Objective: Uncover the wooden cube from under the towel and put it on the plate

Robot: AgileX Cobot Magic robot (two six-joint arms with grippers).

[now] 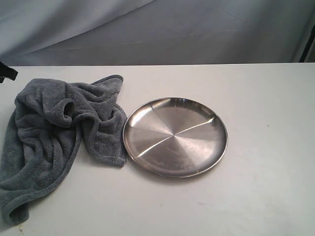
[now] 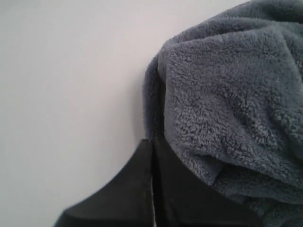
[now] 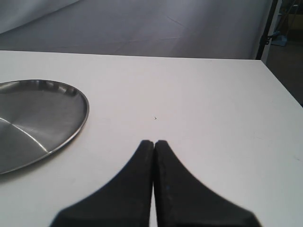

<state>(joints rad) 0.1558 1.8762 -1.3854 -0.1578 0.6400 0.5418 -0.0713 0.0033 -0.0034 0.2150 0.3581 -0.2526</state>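
Currently, left jaws: clenched tip to tip, grasping nothing, over the pale surface [image 1: 246, 196].
Towel [image 2: 227, 104]: bunched in folds, its fluffy edge right beside the left jaws' tips; whether they touch cannot be told.
Right jaws: clenched as well, grasping nothing, tips over bare surface.
Plate [image 3: 38, 118]: flat on the surface, ahead of the right jaws and off to one side, apart from their tips.
Towel and plate: the towel's hem lies just beside the plate's rim.
Wooden cube: hidden in every view; where it lies cannot be told.
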